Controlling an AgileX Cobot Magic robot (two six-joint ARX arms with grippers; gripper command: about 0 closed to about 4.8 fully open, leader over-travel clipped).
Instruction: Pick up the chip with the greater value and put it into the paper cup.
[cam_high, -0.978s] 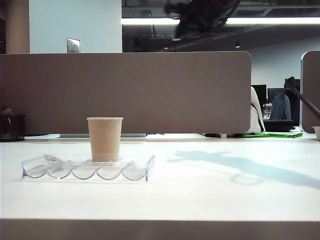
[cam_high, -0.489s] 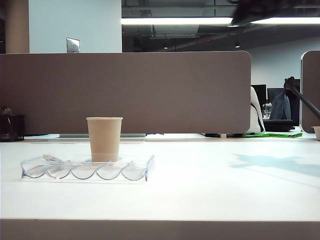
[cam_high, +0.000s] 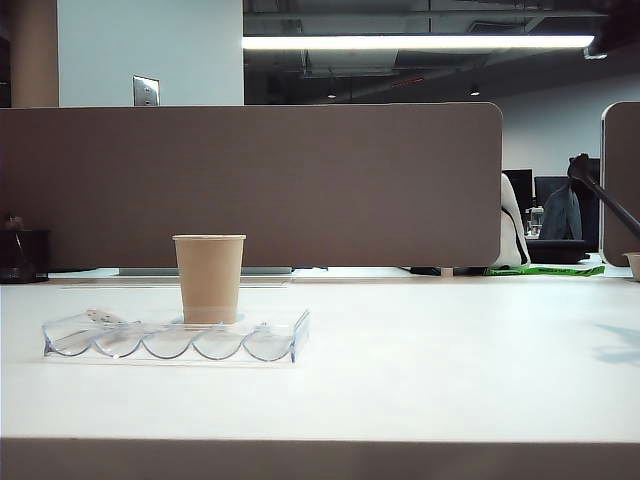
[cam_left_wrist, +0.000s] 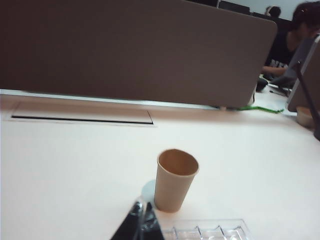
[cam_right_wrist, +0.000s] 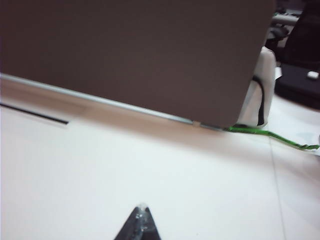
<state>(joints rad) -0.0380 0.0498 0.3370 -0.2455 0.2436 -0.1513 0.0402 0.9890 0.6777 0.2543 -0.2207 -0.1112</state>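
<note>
Both clenched, empty: left gripper (cam_left_wrist: 141, 220) hovering at paper cup's (cam_left_wrist: 175, 179) seven o'clock, right gripper (cam_right_wrist: 140, 222) well apart; chip unseen, apparently delivered.

The paper cup (cam_high: 209, 279) is plain light brown, the same colour inside. The tray (cam_high: 175, 337) in front of it is see-through with wavy edges. The table (cam_high: 420, 370) is white. The big wall panel (cam_high: 300, 180) behind is grey-brown. Both gripper tips, left gripper (cam_left_wrist: 141, 220) and right gripper (cam_right_wrist: 139, 222), are black and pressed together.
</note>
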